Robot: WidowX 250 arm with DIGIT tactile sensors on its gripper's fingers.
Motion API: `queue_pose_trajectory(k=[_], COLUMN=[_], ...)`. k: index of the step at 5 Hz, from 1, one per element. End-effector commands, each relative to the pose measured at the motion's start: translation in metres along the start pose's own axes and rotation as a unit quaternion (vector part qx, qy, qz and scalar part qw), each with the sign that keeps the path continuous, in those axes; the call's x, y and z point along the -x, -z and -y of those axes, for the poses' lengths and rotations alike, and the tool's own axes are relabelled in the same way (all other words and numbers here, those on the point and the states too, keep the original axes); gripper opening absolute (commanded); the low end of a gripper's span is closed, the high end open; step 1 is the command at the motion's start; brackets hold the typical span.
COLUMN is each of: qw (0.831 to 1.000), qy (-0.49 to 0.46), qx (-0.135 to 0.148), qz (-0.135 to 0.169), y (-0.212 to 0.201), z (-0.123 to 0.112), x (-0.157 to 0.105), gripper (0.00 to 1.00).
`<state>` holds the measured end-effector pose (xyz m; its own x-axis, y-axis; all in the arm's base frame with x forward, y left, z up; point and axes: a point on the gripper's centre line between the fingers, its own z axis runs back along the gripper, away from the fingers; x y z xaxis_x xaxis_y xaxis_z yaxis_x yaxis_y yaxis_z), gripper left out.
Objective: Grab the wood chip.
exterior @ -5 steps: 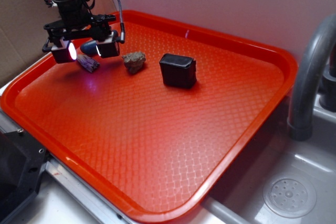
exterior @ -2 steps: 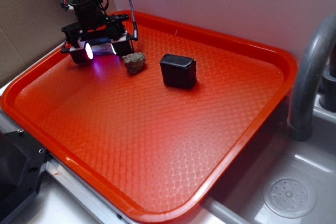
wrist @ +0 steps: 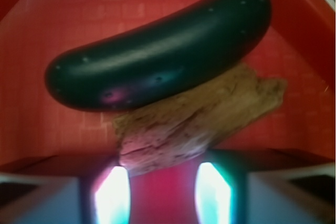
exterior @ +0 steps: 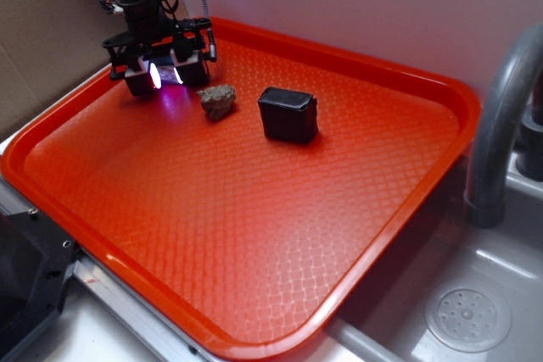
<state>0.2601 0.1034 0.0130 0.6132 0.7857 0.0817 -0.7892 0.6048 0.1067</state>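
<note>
Two views record the moment. Exterior view: an orange-red tray (exterior: 254, 235) with a diamond-textured floor rests beside a grey sink (exterior: 475, 311), whose curved faucet pipe (exterior: 501, 116) rises at the right. At the tray's far left corner the gripper (exterior: 165, 74) of the WidowX arm points down, low over the tray floor, its two lit fingertips glowing white and violet. Just right of it lies a lumpy grey-brown rock (exterior: 218, 100), apart from the fingers. Farther right, near the rock but not touching it, sits a black block (exterior: 288, 114) with rounded edges. Brown cardboard (exterior: 42, 48) stands beyond the tray's left rim.

Wrist view: the wood chip (wrist: 199, 121), a rough, fibrous, tan-brown sliver, lies slantwise in front of the two glowing fingertips, its near left end reaching between them. A smooth dark blue-grey oblong (wrist: 157, 59) crosses the frame above the chip and overlaps its far edge. The jaws stand narrowly apart on either side of the chip's end; whether they press on it cannot be told. In the exterior view the chip is partly hidden by the gripper.
</note>
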Motion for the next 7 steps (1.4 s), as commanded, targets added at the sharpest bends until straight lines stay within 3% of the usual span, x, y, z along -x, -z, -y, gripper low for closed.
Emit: queue_pose_trajectory(k=[1, 3, 4, 5, 7], qw=[1.0, 0.999, 0.998, 0.997, 0.995], qy=[-0.005, 0.047, 0.049, 0.016, -0.07], qx=[-0.019, -0.004, 0.022, 0.063, 0.045], qz=[-0.003, -0.015, -0.013, -0.035, -0.055], y=[0.008, -0.016, -0.047, -0.074, -0.063], z=[-0.021, -0.032, -0.049, -0.056, -0.035], x=[0.004, 0.017, 0.026, 0.016, -0.003], gripper=[0.0, 0.0, 0.0, 1.0, 1.0])
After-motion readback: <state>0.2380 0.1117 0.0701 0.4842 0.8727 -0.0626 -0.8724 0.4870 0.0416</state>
